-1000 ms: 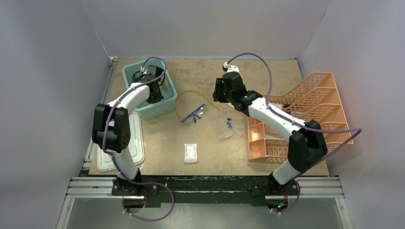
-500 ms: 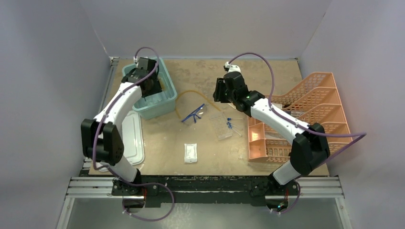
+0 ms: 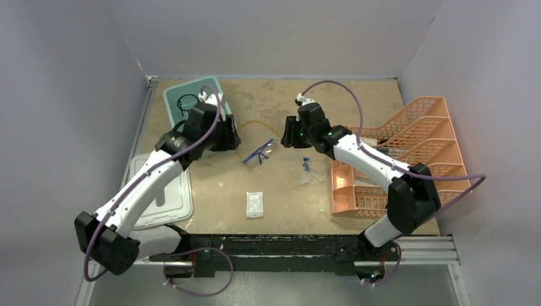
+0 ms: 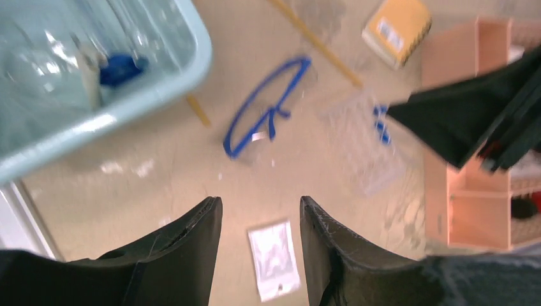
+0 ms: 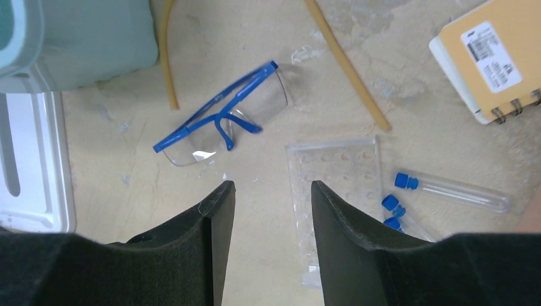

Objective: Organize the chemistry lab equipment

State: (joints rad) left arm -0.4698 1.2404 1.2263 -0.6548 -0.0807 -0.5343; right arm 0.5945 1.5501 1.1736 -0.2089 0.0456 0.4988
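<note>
Left gripper [image 4: 259, 204]: I'm holding the jaws partly open with nothing between them, hovering above the table. In the left wrist view the white packet [image 4: 273, 258] is lying flat on the table at 6 o'clock, showing through the gap. The blue-framed clear goggles [image 4: 265, 118] are sitting at 12 o'clock and the clear rack [image 4: 367, 143] at 2 o'clock, both blurred. The teal tub [image 4: 127, 105] is at 10 o'clock; what is inside it is too blurred to name.

Right gripper [image 5: 271, 188]: I'm keeping these jaws partly open too, gripping nothing. In the right wrist view the goggles [image 5: 220, 118] are at 11 o'clock, lying on the table. The clear rack [image 5: 335, 185] is lying flat at 3 o'clock, partly behind my finger [image 5: 344, 248]. The blue-capped tubes [image 5: 450, 191] are lying just beside the rack, farther toward 3 o'clock. The amber tubing [image 5: 348, 64] is running past 1 o'clock. A yellow notebook [image 5: 497, 57] is at 2 o'clock and the white lid [image 5: 32, 159] at 9 o'clock.

From above, the black wire ring tripod [image 3: 187, 101] is sitting inside the tub [image 3: 171, 95] at the table's 11 o'clock. The orange mesh tray [image 3: 408, 153] is standing at 3 o'clock.
</note>
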